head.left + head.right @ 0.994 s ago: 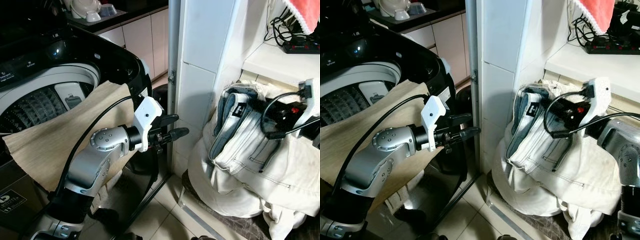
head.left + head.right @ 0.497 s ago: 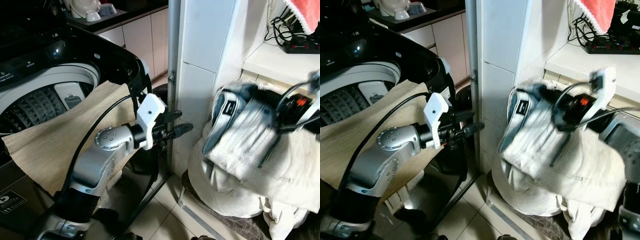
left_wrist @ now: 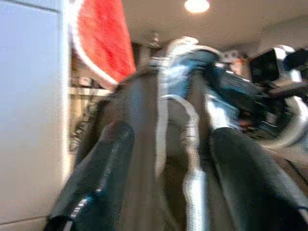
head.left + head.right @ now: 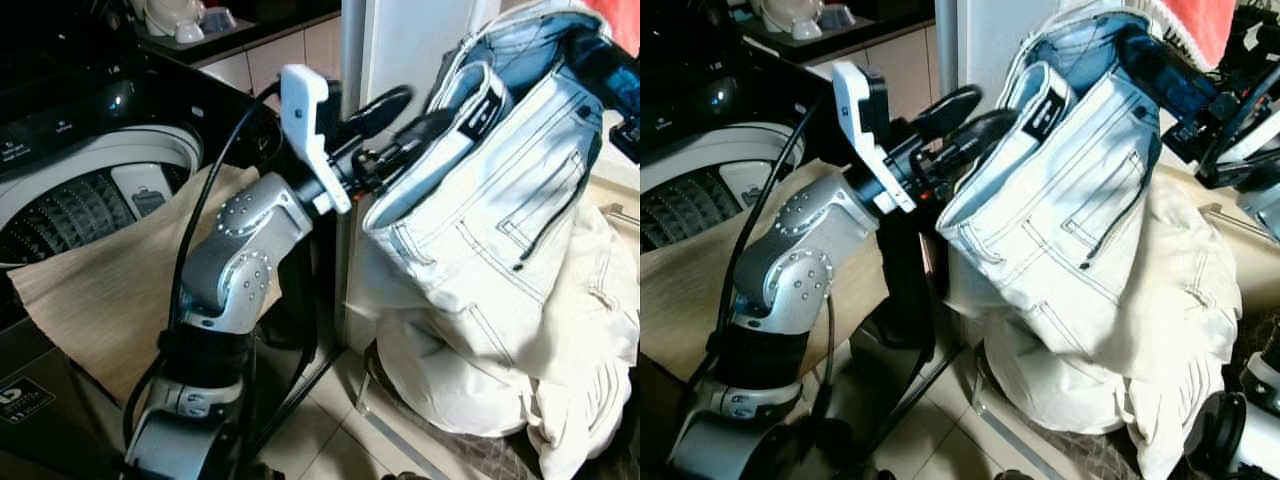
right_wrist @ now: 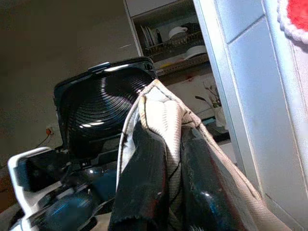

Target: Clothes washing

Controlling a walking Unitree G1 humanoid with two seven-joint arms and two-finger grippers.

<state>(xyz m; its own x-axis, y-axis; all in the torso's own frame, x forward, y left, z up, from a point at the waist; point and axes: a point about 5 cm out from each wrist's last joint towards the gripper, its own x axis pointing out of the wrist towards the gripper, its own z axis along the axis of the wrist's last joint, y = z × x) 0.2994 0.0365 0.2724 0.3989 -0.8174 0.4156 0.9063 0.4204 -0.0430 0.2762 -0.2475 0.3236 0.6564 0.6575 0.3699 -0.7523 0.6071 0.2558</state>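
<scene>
The big washing machine (image 4: 90,190) sits on my left with its lid up, and a tan cloth (image 4: 100,290) hangs over its front edge. Beside it stands a white tiled wall (image 4: 400,40), and a heap of pale clothes (image 4: 480,380) lies on a low stand under my arms.

A second ago the white jeans (image 4: 490,210) sat low on that heap. Now I have lifted them high, up to my chest, so they hang between my arms.

My right gripper (image 5: 168,159) is squeezed tight on the waistband, cloth pinched between its fingers. My left gripper (image 3: 166,144) has come up too. Its fingers stand apart with the other side of the waistband between them, not yet pinched.

I think the jeans still rest partly on the heap, so next I can lift them free and swing them over to the drum.
</scene>
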